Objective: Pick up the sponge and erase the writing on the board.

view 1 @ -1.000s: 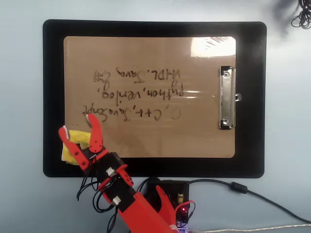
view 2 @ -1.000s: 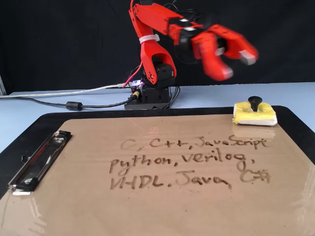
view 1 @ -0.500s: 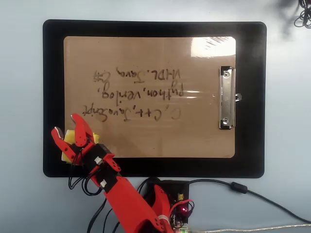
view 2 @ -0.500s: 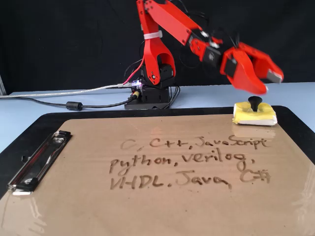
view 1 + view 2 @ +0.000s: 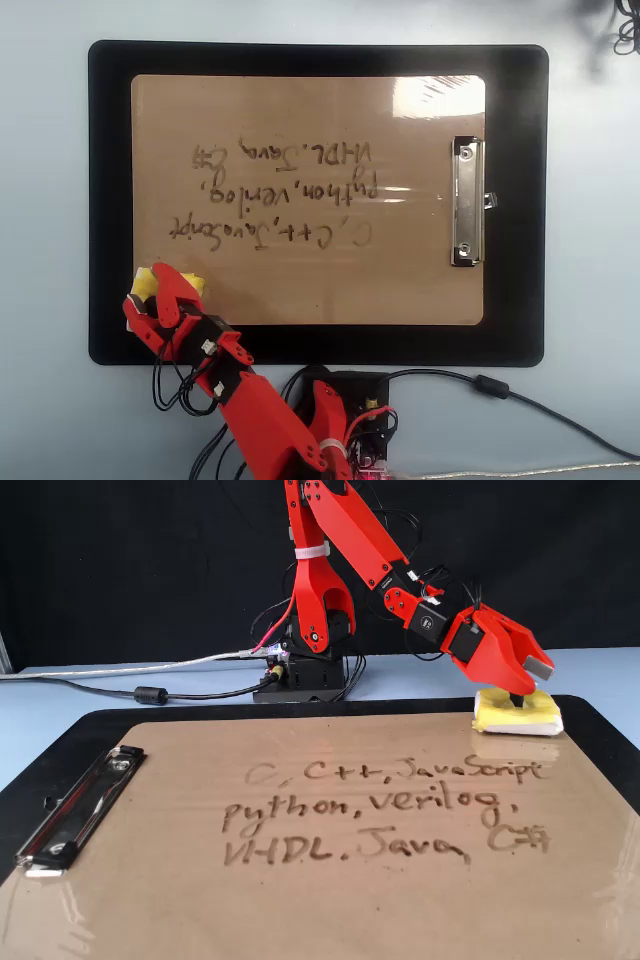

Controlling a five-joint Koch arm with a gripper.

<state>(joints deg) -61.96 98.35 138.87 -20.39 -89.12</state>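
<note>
Overhead view: arm point(image 5: 262, 420) reaches to the mat's point(image 5: 515, 200) near-left corner.
Gripper point(image 5: 522, 688): tilted down over the sponge point(image 5: 518, 716), jaws astride its knob; grip unclear.
Writing point(image 5: 390, 810): intact on the board point(image 5: 300, 900).

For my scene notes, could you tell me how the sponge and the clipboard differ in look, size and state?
The sponge is a small yellow pad with a white base; the clipboard is a far larger, glossy brown sheet. The sponge is soft-looking and thick; the clipboard is thin and flat. The gripper is down over the sponge, while the clipboard lies untouched, its writing intact. The clipboard rests on the black mat, the sponge on the clipboard's corner.
</note>
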